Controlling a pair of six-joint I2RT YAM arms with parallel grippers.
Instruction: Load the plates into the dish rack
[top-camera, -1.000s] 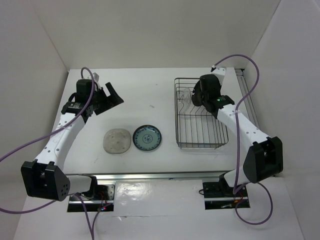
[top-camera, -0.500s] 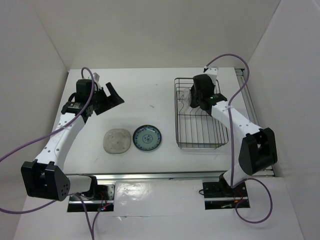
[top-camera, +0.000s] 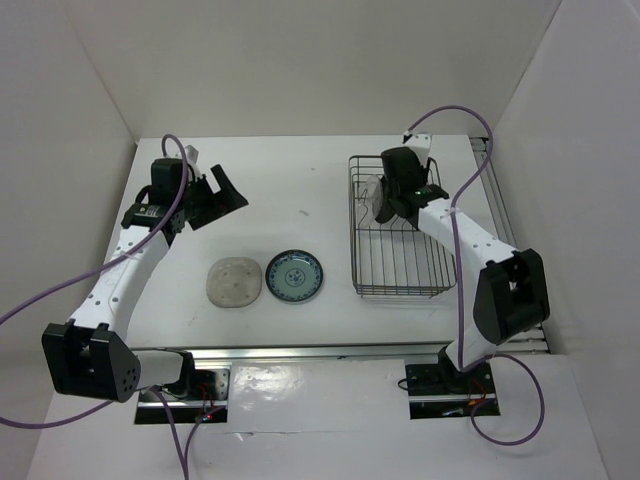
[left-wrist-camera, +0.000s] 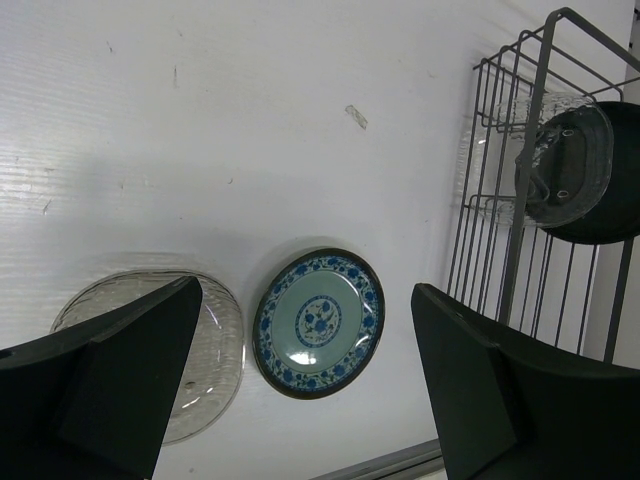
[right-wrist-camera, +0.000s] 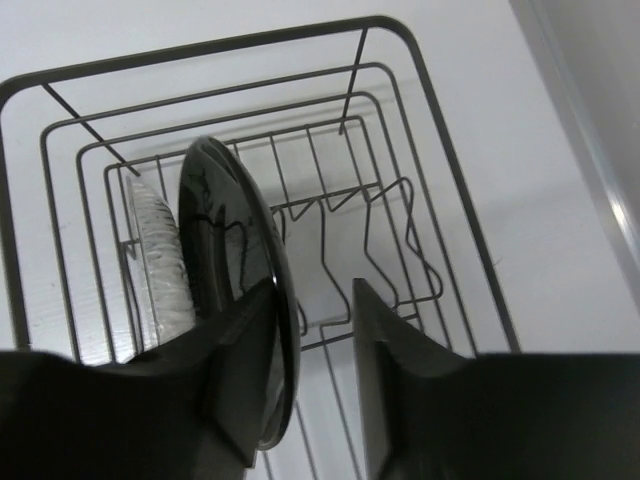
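The dish rack (top-camera: 353, 230) stands at the right. A clear plate (right-wrist-camera: 155, 250) and the glossy black plate (right-wrist-camera: 225, 240) stand on edge side by side at its far end. My right gripper (right-wrist-camera: 315, 340) is open over the rack. The black plate's rim lies against one finger (right-wrist-camera: 235, 370), and a gap separates it from the other finger (right-wrist-camera: 390, 370). Another clear plate (top-camera: 234, 281) and a blue-and-white plate (top-camera: 294, 276) lie flat on the table. My left gripper (top-camera: 222, 195) hangs open and holds nothing, high above the table's far left.
The white table (top-camera: 300, 190) is walled on three sides. A metal rail (top-camera: 320, 352) runs along its near edge, and another strip (top-camera: 492, 190) lies right of the rack. The rack's near half shows bare parallel floor wires.
The right gripper carried the black plate toward the rack's far end beside the clear plate, then its jaws parted off the plate. The left arm has not moved.
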